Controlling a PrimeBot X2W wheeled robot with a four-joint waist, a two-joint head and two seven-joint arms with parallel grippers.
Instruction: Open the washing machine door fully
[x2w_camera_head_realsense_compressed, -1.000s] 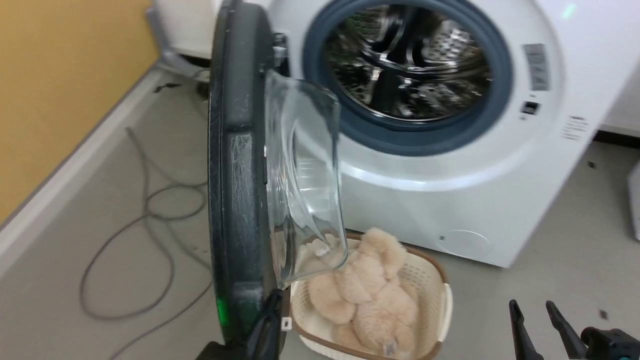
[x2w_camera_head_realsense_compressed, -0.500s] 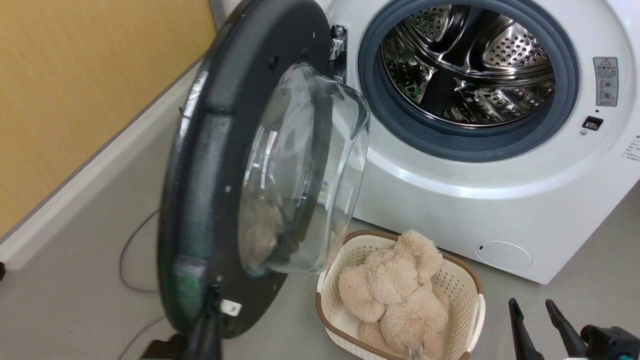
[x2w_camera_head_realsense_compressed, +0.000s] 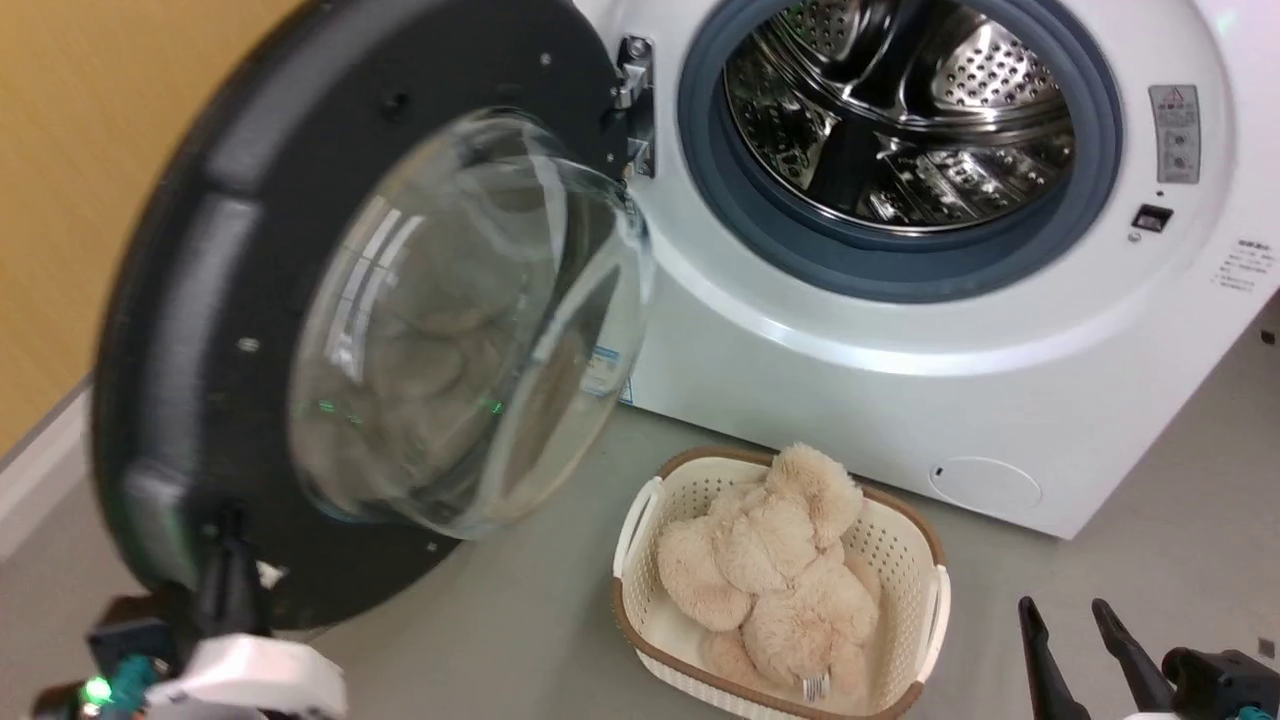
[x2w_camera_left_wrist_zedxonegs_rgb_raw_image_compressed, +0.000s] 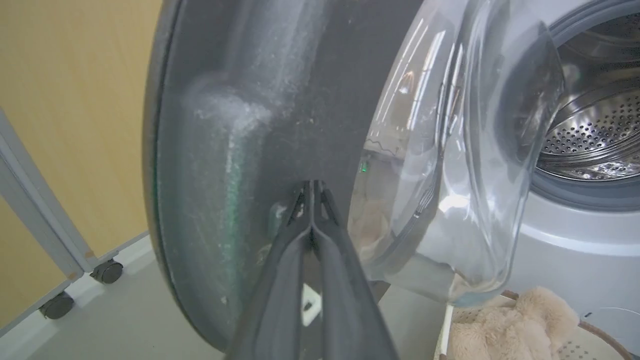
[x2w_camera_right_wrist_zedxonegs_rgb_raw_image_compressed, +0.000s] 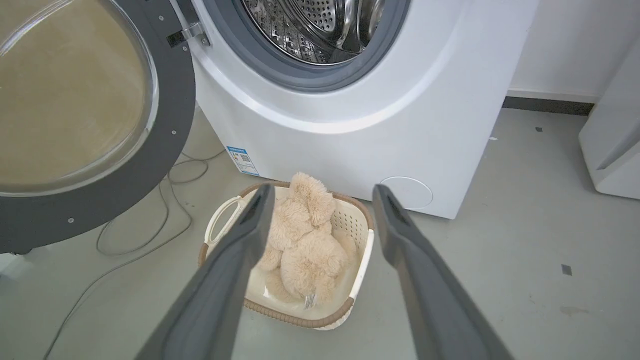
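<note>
The washing machine (x2w_camera_head_realsense_compressed: 900, 400) stands white with its steel drum (x2w_camera_head_realsense_compressed: 900, 110) exposed inside the blue-grey gasket. Its door (x2w_camera_head_realsense_compressed: 190, 260), black-rimmed with a clear glass bowl (x2w_camera_head_realsense_compressed: 450, 330), is swung out wide to the left on its hinge (x2w_camera_head_realsense_compressed: 632, 100), inner face towards me. My left gripper (x2w_camera_head_realsense_compressed: 228, 545) is shut, fingers together, tips pressed against the door's (x2w_camera_left_wrist_zedxonegs_rgb_raw_image_compressed: 225, 125) inner black rim near its lower edge, as the left wrist view shows at the gripper (x2w_camera_left_wrist_zedxonegs_rgb_raw_image_compressed: 312, 186). My right gripper (x2w_camera_head_realsense_compressed: 1062, 612) hangs open at the lower right, away from the machine, holding nothing.
A cream basket (x2w_camera_head_realsense_compressed: 925, 610) holding a beige plush toy (x2w_camera_head_realsense_compressed: 780, 570) sits on the floor before the machine. A yellow wall (x2w_camera_head_realsense_compressed: 60, 200) runs along the left. A cable (x2w_camera_right_wrist_zedxonegs_rgb_raw_image_compressed: 150, 235) lies under the door. Another white appliance (x2w_camera_right_wrist_zedxonegs_rgb_raw_image_compressed: 615, 140) stands at the right.
The door has swung further open to the left, from edge-on to showing its inner face. My left gripper stayed at its lower rim. The head camera shifted. The right gripper has not moved.
</note>
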